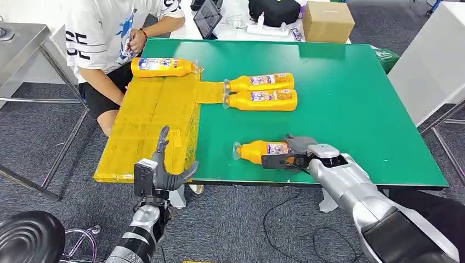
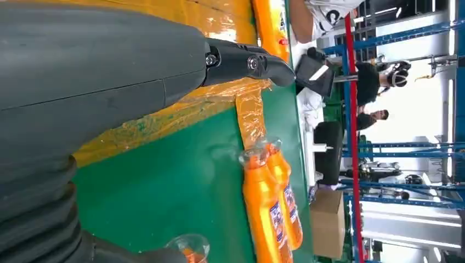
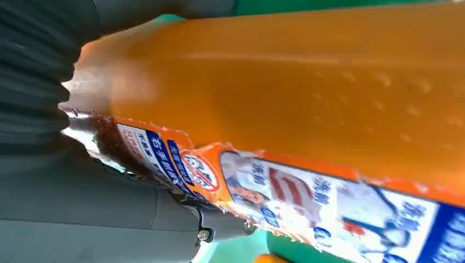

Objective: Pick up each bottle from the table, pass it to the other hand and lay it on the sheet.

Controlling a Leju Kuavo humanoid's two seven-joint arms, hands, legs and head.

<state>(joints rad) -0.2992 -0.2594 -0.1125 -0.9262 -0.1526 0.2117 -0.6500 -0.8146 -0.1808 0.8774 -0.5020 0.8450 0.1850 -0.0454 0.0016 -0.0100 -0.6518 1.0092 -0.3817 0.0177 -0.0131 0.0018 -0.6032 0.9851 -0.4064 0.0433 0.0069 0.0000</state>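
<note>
Four orange bottles with clear caps lie on the green table (image 1: 356,109). One bottle (image 1: 163,67) rests on the yellow sheet (image 1: 148,126) at its far end. Two bottles (image 1: 260,82) (image 1: 262,99) lie side by side mid-table, caps touching the sheet's strip; the left wrist view shows them too (image 2: 263,213). My right hand (image 1: 293,153) grips the fourth bottle (image 1: 255,150) near the front edge, its label close up in the right wrist view (image 3: 307,98). My left hand (image 1: 162,170) is held upright with fingers apart at the sheet's front edge, holding nothing.
A person in a white shirt (image 1: 109,33) sits at the table's far left corner, next to the sheet. A cardboard box (image 1: 327,21), a tablet (image 1: 207,16) and a black bag stand behind the table. A metal table (image 1: 22,38) is at the left, a black stool (image 1: 30,238) near me.
</note>
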